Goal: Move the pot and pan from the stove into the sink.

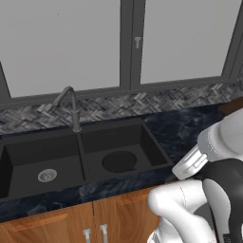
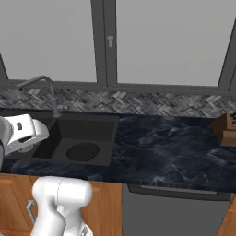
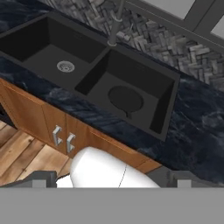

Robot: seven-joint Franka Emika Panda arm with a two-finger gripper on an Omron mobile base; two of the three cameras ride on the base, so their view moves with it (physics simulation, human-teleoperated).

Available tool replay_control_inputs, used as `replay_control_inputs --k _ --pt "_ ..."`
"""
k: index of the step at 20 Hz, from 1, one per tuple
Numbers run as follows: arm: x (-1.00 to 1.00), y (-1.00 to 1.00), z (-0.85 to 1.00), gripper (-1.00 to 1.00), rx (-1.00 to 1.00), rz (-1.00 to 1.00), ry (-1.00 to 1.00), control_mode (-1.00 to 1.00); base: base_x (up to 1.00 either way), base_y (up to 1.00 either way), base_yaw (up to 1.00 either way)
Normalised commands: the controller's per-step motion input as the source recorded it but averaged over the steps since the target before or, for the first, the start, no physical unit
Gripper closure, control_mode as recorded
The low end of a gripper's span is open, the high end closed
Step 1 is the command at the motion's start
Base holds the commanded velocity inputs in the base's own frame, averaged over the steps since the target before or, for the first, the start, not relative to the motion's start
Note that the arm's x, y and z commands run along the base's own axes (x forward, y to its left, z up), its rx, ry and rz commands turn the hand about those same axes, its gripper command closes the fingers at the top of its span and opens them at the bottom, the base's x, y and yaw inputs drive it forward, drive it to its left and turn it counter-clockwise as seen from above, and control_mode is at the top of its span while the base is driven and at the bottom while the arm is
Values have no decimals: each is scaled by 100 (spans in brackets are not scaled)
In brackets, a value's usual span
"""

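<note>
**Pan in the sink, jaws free for the pot**

The jaws stand spread wide and pinch nothing. They hang above the front edge of the worktop (image 3: 197,127) and look down into the sink (image 3: 135,72), which lies ahead of and below them. The pan (image 3: 125,98) lies flat on the floor of the basin straight ahead of the jaws. Its handle seems to show only as a short stub toward the near wall. The other basin, with the drain (image 3: 65,66), lies off to one side, and the faucet (image 3: 114,26) rises beyond both.

By this layout the pan's half looks done, and the pot is likely what remains. To do that well:

- Keep the jaws wide while travelling to the stove.
- Take the pot by a rim wall or a loop handle.
- Carry it level.
- Lower it into the drain basin, clear of the faucet and the pan.
</note>
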Motion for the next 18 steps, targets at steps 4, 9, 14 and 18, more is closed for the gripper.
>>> replay_control_inputs --k 4,9,14,18 --pt "0 0 0 -100 0 0 0 100 -26 0 0" --pt "0 0 0 -100 0 0 0 100 -84 0 0" --pt "0 0 0 -100 0 0 0 100 -83 0 0" --pt "0 0 0 -100 0 0 0 100 -50 0 1"
